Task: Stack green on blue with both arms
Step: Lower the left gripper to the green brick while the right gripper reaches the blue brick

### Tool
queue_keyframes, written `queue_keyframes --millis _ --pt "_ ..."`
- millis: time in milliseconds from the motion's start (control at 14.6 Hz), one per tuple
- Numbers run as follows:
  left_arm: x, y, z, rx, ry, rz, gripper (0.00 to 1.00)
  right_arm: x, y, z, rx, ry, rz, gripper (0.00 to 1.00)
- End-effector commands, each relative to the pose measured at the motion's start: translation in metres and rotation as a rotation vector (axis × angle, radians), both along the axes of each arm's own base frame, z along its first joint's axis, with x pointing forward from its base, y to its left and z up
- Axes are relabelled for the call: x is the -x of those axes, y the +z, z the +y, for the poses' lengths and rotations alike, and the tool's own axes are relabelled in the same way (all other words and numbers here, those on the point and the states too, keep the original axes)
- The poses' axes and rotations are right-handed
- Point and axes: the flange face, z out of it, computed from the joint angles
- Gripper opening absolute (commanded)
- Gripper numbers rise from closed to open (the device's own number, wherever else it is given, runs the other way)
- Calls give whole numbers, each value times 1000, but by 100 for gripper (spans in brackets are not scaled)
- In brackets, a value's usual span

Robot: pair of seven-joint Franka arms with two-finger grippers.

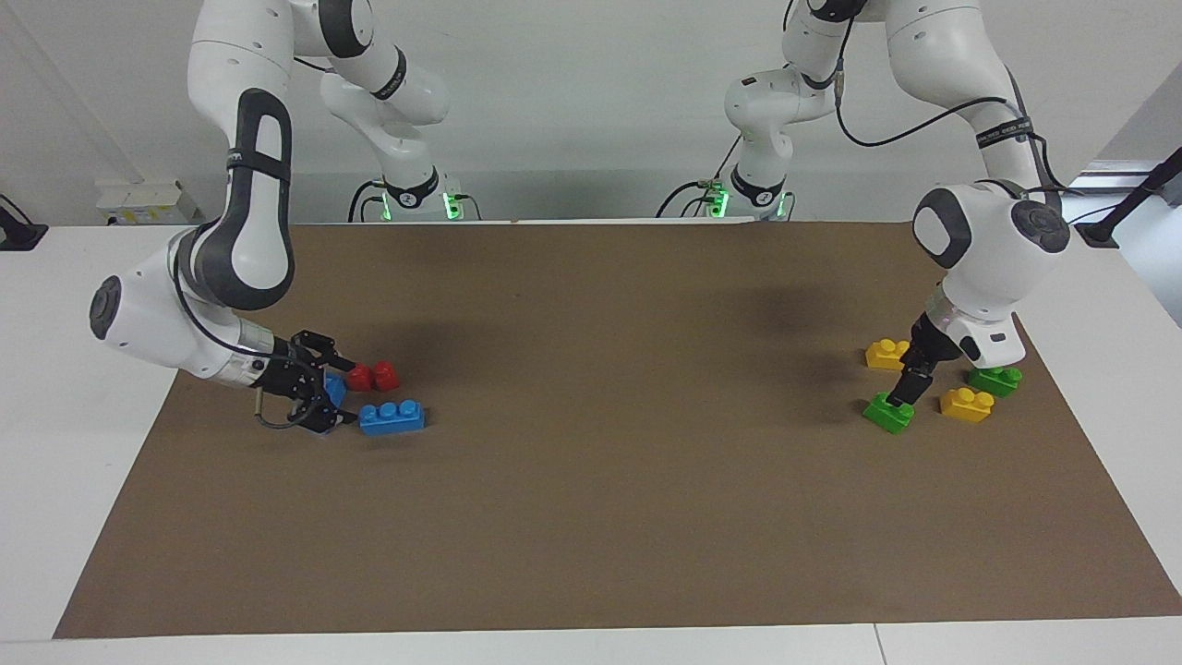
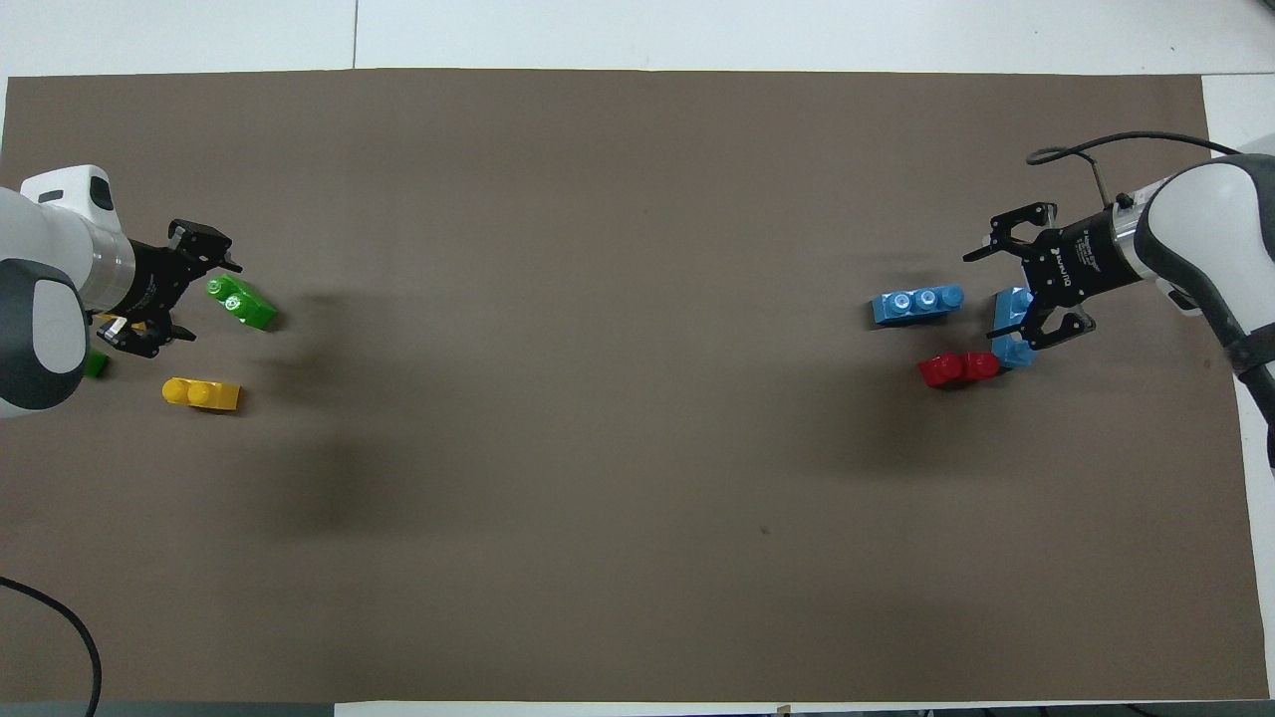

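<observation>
Down low, the left gripper [image 1: 900, 392] stands with fingers apart just above a green brick [image 1: 887, 413]. Likewise spread, the right gripper [image 1: 343, 392] sits low, a blue brick [image 1: 392, 417] just beside its fingertips.

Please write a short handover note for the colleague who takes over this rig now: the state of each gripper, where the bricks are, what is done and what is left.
Left gripper: open, low over the green brick at the left arm's end, nothing held.
Right gripper: open, low at the right arm's end, above the blue brick beside the red brick; not lifted.
A second blue brick lies farther from the robots. A second green brick and two yellow bricks lie near the left gripper.
Done: both grippers brought to the bricks.
Left: grasp green and blue, lift, stack green on blue.
</observation>
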Motion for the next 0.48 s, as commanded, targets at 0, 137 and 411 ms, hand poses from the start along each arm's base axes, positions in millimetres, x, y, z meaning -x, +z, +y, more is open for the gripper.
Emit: queue_keyframes --millis 0,137,411 --pt "-19 -9 4 8 9 -11 100 2 -8 0 -25 -51 -5 99" --pt "-27 -11 11 11 18 -19 100 3 -20 3 -15 -58 -4 99" --pt "-34 -26 14 7 20 -27 100 11 -37 1 -18 -82 12 99"
